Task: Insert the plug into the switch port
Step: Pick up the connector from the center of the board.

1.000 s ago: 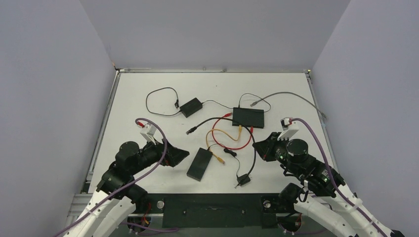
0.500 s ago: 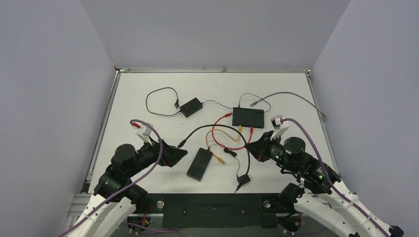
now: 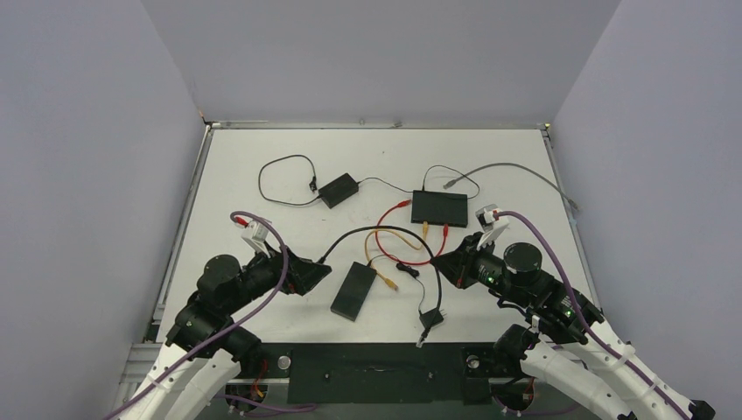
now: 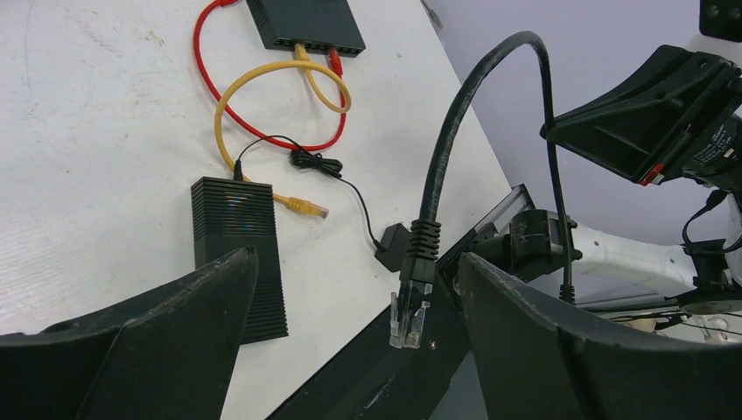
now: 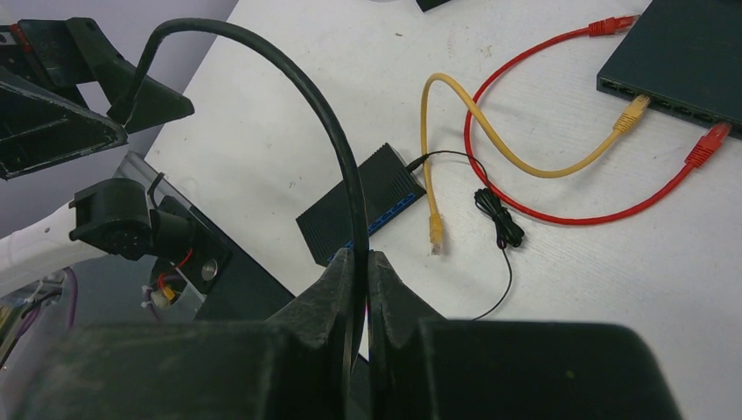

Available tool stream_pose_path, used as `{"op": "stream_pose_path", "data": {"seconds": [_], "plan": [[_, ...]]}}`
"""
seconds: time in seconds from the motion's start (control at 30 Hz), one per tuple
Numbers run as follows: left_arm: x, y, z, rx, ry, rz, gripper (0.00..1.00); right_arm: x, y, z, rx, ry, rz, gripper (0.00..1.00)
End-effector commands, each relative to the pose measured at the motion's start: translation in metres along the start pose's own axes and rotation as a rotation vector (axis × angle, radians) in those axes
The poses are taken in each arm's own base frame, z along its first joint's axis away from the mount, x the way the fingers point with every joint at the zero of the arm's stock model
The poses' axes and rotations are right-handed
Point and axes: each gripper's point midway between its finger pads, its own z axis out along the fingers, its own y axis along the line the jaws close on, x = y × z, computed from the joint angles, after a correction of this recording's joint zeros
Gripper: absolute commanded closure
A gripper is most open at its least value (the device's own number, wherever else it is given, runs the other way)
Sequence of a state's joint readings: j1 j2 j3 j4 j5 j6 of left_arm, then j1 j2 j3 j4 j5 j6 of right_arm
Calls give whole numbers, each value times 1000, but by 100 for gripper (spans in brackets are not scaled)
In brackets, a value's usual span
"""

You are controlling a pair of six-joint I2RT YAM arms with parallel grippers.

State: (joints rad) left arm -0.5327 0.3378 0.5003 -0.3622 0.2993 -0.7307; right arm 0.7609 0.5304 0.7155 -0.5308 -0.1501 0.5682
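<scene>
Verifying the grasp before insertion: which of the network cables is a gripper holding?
The black cable, pinched in the shut right gripper and arching upward; the red cable and yellow cable lie flat.

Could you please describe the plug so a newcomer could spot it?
Above the table's near half a black cable arches. Its clear plug hangs inside the open left gripper, while the yellow cable and red cable lie flat.
</scene>
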Motion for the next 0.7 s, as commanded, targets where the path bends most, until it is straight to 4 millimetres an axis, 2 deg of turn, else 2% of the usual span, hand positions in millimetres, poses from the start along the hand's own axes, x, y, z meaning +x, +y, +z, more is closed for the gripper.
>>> {"op": "stream_pose_path", "data": {"seconds": [0.0, 0.1, 0.3, 0.47, 0.57, 0.63, 0.67], "plan": [[-14, -19, -2, 63, -28, 21, 21, -10, 10, 1, -45, -43, -9, 100], [-13, -20, -2, 72, -24, 24, 30, -11, 8, 1, -36, -47, -11, 100], [-9, -25, -2, 105, 1, 40, 65, -9, 4, 4, -17, -41, -11, 100], [-4, -25, -1, 119, 25, 56, 84, -6, 0, 7, -4, -32, -13, 100], [-2, -28, 0, 140, 38, 69, 100, -2, -1, 9, -4, -19, -23, 100], [0, -30, 1, 158, 53, 77, 100, 1, -7, 12, 23, -8, -43, 100], [-1, -32, 2, 167, 53, 86, 100, 3, -12, 13, 42, -2, -53, 93]]}}
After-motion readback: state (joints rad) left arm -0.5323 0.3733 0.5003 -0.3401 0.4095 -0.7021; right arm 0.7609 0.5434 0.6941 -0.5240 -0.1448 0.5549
